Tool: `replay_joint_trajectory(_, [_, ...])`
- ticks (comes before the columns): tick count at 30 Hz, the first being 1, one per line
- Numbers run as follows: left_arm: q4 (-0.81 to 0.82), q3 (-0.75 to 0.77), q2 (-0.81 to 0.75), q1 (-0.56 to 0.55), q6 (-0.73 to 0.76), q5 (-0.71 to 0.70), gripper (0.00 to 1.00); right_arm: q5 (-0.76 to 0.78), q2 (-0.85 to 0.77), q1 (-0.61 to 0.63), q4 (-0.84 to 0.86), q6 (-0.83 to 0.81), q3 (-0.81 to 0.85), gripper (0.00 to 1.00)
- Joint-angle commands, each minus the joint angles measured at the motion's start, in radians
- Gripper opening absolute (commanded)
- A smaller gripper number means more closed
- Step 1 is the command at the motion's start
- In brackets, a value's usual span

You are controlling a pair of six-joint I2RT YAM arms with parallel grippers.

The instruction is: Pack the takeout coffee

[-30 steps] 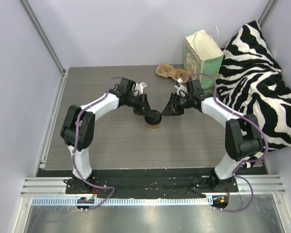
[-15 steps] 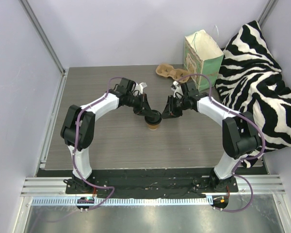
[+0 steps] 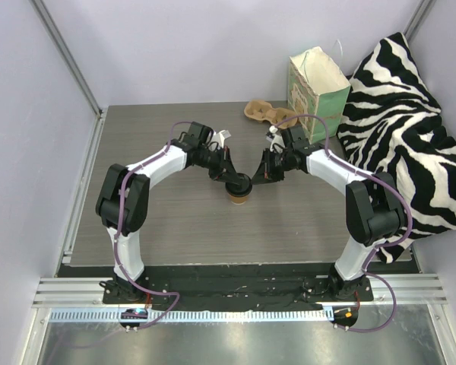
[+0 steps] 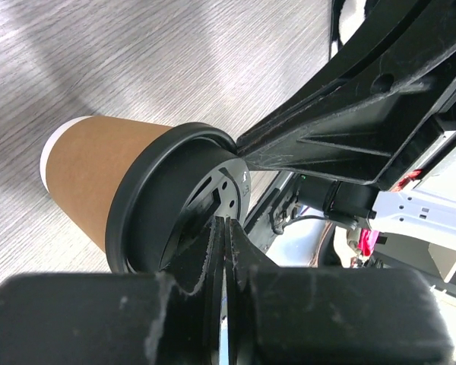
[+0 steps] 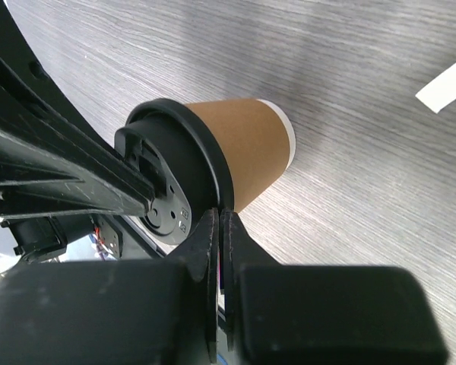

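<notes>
The takeout coffee [image 3: 240, 192], a tan paper cup with a black lid, stands upright mid-table. My left gripper [image 3: 232, 181] is shut, and its tips rest on the lid's left side. My right gripper [image 3: 253, 180] is shut too, with its tips against the lid's right rim. In the left wrist view the closed left gripper [image 4: 224, 224] presses on the lid [image 4: 175, 205] above the cup [image 4: 99, 171], nothing between the jaws. In the right wrist view the closed right gripper [image 5: 219, 217] touches the lid rim [image 5: 201, 152] beside the cup [image 5: 247, 144].
A mint-green paper bag [image 3: 317, 82] stands open at the back right. A brown pulp carrier [image 3: 267, 113] lies just left of it. A zebra-striped cushion [image 3: 414, 137] fills the right side. A white strip [image 5: 444, 84] lies on the table.
The right gripper has shut and moved down until it meets the lid. The left gripper has closed a little more and stays on the lid. The cup has not moved.
</notes>
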Motion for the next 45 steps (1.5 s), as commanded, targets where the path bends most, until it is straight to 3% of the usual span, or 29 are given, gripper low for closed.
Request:
replay_joint_trajectory(1, [-0.081,0.004,0.055,-0.006,0.071,-0.115,0.03,0.074,0.054,0.02,-0.02,-0.056,0.0,0.01])
replay_joint_trajectory(14, [-0.122,-0.008,0.089,0.013,0.1,-0.154,0.0,0.123,0.121,0.058,-0.037,-0.102,-0.018,0.01])
replay_joint_trajectory(18, [-0.127,0.001,0.08,0.015,0.114,-0.14,0.0,0.076,0.111,0.058,-0.038,-0.094,-0.001,0.02])
replay_joint_trajectory(29, [-0.118,0.087,-0.035,0.012,0.117,-0.071,0.05,-0.138,0.029,0.06,-0.028,-0.064,0.184,0.35])
replay_joint_trajectory(34, [-0.116,0.099,-0.083,0.004,0.12,-0.065,0.08,-0.17,-0.001,0.052,-0.028,-0.057,0.189,0.44])
replay_joint_trajectory(38, [-0.147,0.148,-0.135,0.004,0.152,-0.077,0.22,-0.193,-0.047,0.001,-0.034,-0.041,0.189,0.53])
replay_joint_trajectory(41, [-0.228,0.211,-0.177,0.003,0.27,-0.109,0.33,-0.204,-0.079,-0.084,-0.061,-0.05,0.194,0.63])
replay_joint_trajectory(45, [-0.475,0.346,-0.192,-0.031,0.566,-0.173,0.57,-0.192,-0.153,-0.198,-0.133,-0.138,0.183,0.79])
